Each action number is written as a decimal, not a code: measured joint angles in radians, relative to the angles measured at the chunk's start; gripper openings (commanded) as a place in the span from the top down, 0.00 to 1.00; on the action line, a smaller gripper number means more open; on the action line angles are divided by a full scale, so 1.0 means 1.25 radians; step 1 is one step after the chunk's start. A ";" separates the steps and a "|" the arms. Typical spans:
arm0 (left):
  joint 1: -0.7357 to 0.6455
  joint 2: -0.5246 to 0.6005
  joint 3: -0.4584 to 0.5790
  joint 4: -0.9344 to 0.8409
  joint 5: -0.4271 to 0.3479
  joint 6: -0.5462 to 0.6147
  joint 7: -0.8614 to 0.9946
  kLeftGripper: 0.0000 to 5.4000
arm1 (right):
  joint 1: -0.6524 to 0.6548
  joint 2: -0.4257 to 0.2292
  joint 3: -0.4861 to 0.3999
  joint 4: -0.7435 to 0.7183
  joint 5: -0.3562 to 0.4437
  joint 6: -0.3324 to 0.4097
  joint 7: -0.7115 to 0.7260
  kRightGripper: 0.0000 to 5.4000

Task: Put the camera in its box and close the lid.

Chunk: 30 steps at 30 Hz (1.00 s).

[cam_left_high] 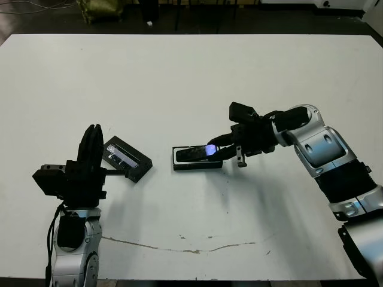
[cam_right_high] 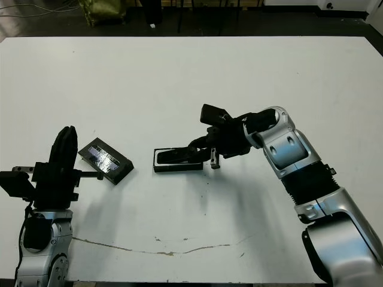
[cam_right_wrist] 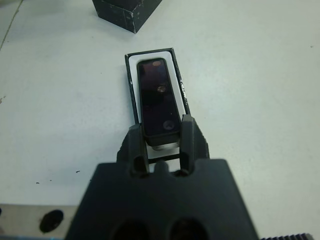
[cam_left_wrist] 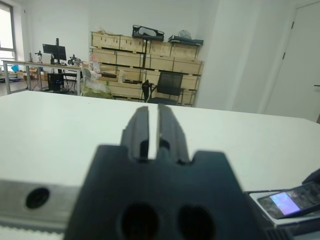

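A: Camera (cam_right_wrist: 158, 97) first: where is it?

B: Over the box (cam_right_wrist: 131, 87), near the middle of the table (cam_left_high: 179, 78), lined up lengthwise with the white lining. The right gripper (cam_right_wrist: 162, 132) has its two fingers clamped on the near end, one on each long side. Whether the far end already rests in the tray I can't tell.

A: How will it handle?

B: My guess is stiff, light, and slick on that glossy face. The narrow sides are the place to pinch, as now; the front looks easy to smudge or scratch. Held by one end, it could tip if the grip loosens early.

A: And the arm?

B: The right arm reaches in from the right, forearm stretched toward the centre, wrist low and tilted about halfway down so the fingers point along the camera.

A: The other side?

B: The left gripper (cam_left_high: 91, 156) points forward, close to level, near the table's left front, fingers pressed almost together, holding nothing. The lid (cam_left_high: 126, 158) lies just beside it, well apart from the box, shiny strip up
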 measured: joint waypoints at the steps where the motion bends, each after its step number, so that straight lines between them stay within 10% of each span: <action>1: 0.000 0.000 0.000 0.000 0.000 0.000 0.000 1.00 | -0.001 0.001 0.001 0.001 0.000 0.000 0.001 0.98; 15: 0.000 0.000 0.000 0.002 -0.001 -0.002 -0.001 1.00 | -0.006 0.003 0.009 -0.004 -0.011 0.012 -0.001 0.98; 30: 0.004 0.000 0.001 0.004 -0.002 -0.006 -0.004 1.00 | -0.006 0.030 -0.023 0.000 0.018 -0.048 0.001 0.38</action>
